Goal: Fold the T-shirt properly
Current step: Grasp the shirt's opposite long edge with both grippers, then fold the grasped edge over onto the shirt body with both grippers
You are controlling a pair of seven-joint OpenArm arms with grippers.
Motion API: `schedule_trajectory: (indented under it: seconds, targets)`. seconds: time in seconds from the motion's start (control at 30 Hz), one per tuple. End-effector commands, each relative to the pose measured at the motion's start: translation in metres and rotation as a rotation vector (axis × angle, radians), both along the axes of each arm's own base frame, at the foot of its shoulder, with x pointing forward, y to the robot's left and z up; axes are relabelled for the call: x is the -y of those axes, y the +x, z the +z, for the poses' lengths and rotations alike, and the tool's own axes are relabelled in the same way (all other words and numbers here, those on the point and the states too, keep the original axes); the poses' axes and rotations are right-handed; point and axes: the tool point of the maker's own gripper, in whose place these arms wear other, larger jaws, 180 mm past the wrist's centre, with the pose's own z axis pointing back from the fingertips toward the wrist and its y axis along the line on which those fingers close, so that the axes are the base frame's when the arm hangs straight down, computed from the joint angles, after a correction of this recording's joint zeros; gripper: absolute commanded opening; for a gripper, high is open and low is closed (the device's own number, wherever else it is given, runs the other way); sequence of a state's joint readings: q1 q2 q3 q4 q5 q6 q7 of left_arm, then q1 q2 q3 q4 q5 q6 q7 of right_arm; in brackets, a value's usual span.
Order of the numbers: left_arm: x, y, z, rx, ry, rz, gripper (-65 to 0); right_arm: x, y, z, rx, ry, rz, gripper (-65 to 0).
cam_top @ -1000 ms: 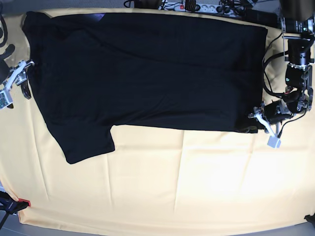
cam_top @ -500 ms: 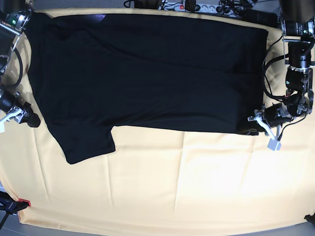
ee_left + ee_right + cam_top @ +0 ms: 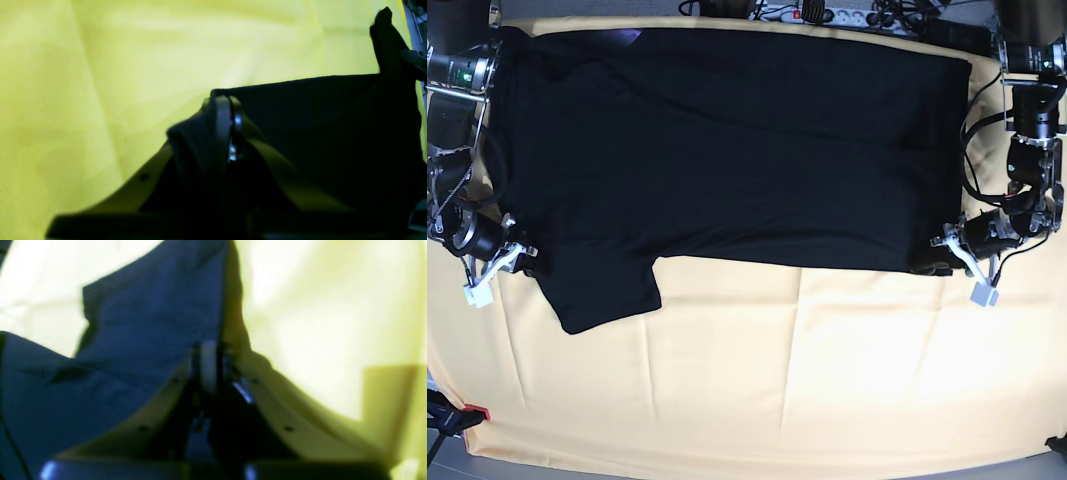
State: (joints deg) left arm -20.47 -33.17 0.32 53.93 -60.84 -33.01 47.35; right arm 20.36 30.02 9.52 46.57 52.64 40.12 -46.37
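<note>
Looking down from the base camera, you see the T-shirt (image 3: 727,150) spread flat, plain black side up, across the far half of a table covered in yellow cloth (image 3: 777,380). Its long axis runs left to right, and one short sleeve (image 3: 602,290) sticks out toward the near edge on the picture's left.

Your left gripper (image 3: 949,255), on the picture's right, sits at the shirt's near corner. The left wrist view shows its jaws pressed together on a bunched fold of black fabric (image 3: 196,140), so that corner is pinched.

Your right gripper (image 3: 519,262), on the picture's left, sits at the shirt's edge just above the sleeve. In the right wrist view its jaws are together, with dark fabric (image 3: 133,340) lying right against them. The blur hides whether any cloth is actually caught.

Both grippers sit on the same near edge, one at each end. That placement probably lets you lift the whole edge evenly for a lengthwise fold. No fold looks made yet.
</note>
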Motion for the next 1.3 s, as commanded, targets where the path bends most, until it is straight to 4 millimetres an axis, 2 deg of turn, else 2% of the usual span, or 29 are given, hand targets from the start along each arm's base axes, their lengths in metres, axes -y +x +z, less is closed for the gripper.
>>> schedule_trajectory:
  seconds: [0.0, 0.17, 0.3, 0.47, 0.57, 0.63, 0.77, 0.97, 1.1, 1.27]
  targets:
    - [-0.010, 0.015, 0.022, 0.076, 0.003, 0.019, -65.0, 0.015, 0.018, 0.025, 0.068, -0.041, -0.019, -65.0]
    - [-0.005, 0.031, 0.040, 0.167, 0.011, 0.014, -65.0, 0.021, 0.040, 0.043, 0.145, -0.104, -0.029, -65.0]
    - [-0.003, 0.058, 0.065, 0.280, 0.048, 0.029, -65.0, 0.022, 0.060, 0.063, 0.214, -0.162, -0.023, -65.0]
    - [0.015, 0.083, 0.096, 0.360, 0.043, 0.009, -65.0, 0.007, 0.078, 0.082, 0.250, -0.189, 0.033, -65.0]
    - [0.028, 0.080, 0.098, 0.353, 0.041, -0.066, -65.0, -0.003, 0.079, 0.085, 0.226, -0.227, 0.095, -65.0]
    - [0.033, 0.072, 0.098, 0.334, 0.020, -0.111, -65.0, -0.008, 0.074, 0.083, 0.206, -0.254, 0.133, -65.0]
    - [0.025, 0.054, 0.101, 0.256, -0.066, -0.143, -65.0, -0.011, 0.057, 0.092, 0.224, -0.246, 0.172, -65.0]
    - [0.011, 0.025, 0.116, 0.162, -0.145, -0.227, -65.0, -0.008, 0.012, 0.080, 0.188, -0.348, 0.267, -65.0]
    - [-0.002, 0.012, 0.108, 0.097, -0.069, -0.265, -65.0, -0.002, -0.009, 0.079, 0.178, -0.415, 0.313, -65.0]
    - [-0.014, 0.001, 0.101, 0.049, -0.023, -0.278, -65.0, 0.013, -0.024, 0.084, 0.158, -0.497, 0.349, -65.0]
